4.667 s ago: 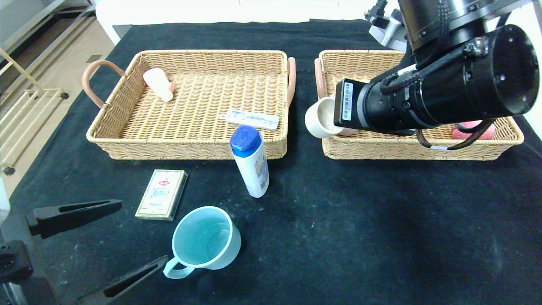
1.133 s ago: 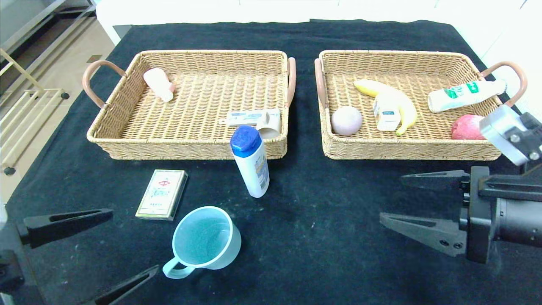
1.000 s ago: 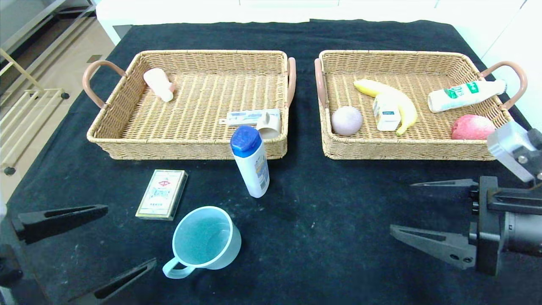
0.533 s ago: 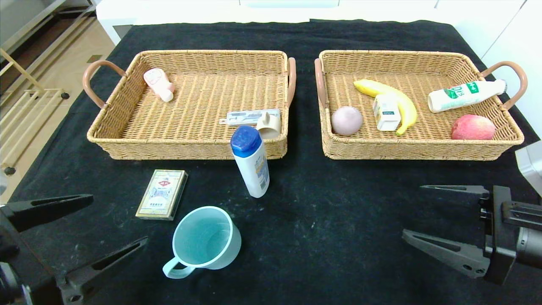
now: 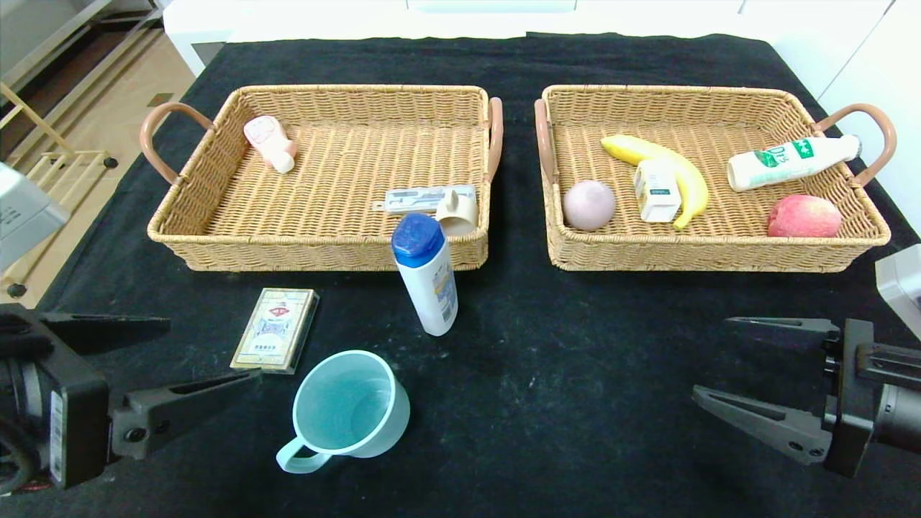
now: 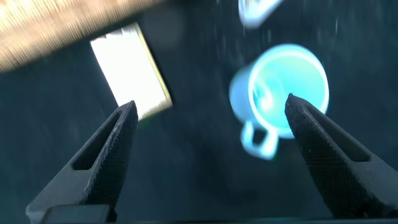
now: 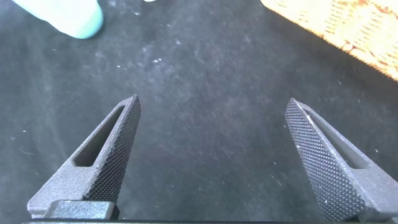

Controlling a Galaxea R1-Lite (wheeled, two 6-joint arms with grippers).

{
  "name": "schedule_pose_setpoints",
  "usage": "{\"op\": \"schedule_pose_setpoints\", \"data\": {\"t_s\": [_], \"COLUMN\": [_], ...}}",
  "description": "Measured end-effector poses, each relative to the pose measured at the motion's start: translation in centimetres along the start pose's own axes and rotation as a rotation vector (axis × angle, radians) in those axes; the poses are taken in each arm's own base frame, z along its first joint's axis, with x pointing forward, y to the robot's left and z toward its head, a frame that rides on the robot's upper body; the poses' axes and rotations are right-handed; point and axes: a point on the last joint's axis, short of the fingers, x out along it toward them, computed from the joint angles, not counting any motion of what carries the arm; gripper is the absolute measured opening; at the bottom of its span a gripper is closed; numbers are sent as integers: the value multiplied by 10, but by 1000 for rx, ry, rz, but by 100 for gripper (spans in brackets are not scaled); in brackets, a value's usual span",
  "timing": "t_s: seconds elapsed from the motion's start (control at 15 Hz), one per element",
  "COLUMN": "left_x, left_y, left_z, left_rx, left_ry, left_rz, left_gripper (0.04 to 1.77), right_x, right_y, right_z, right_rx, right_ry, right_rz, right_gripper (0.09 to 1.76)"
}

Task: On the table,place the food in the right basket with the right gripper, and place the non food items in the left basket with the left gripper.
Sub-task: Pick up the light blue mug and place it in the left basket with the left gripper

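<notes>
On the black table lie a card deck [image 5: 275, 329], a white bottle with a blue cap [image 5: 426, 273] and a teal mug [image 5: 349, 408]. My left gripper [image 5: 214, 350] is open and empty, just left of the mug, with the near end of the card deck by one fingertip. In the left wrist view the gripper [image 6: 211, 102] hangs above the deck [image 6: 130, 71] and the mug [image 6: 286, 87]. My right gripper [image 5: 711, 357] is open and empty over bare cloth at the front right, as the right wrist view [image 7: 213, 101] also shows.
The left basket [image 5: 216, 244] holds a pink bottle [image 5: 269, 142], a flat white pack [image 5: 424, 198] and a cream cup [image 5: 458, 212]. The right basket [image 5: 691, 253] holds a banana [image 5: 665, 169], a small carton [image 5: 655, 191], a pale ball [image 5: 589, 205], a milk bottle [image 5: 788, 162] and an apple [image 5: 804, 216].
My left gripper has moved forward and right to the card deck and mug. My right gripper has drawn back toward the front right edge. The cream cup now lies in the left basket.
</notes>
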Motion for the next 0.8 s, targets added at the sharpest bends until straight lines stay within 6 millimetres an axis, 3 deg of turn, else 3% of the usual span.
{"op": "schedule_pose_setpoints", "data": {"t_s": [0.13, 0.33, 0.8], "left_x": [1, 19, 63], "left_y": [-2, -8, -21], "left_z": [11, 24, 31], "left_rx": [-32, -14, 30], "left_ry": [107, 188, 284], "left_rz": [-21, -37, -5], "left_gripper": [172, 172, 172], "right_x": [2, 4, 6], "right_y": [-2, -3, -4], "right_z": [-2, -3, -6], "right_rx": [3, 8, 18], "right_ry": [10, 17, 29], "right_rz": [-1, -1, -2], "right_gripper": [170, 170, 170]}}
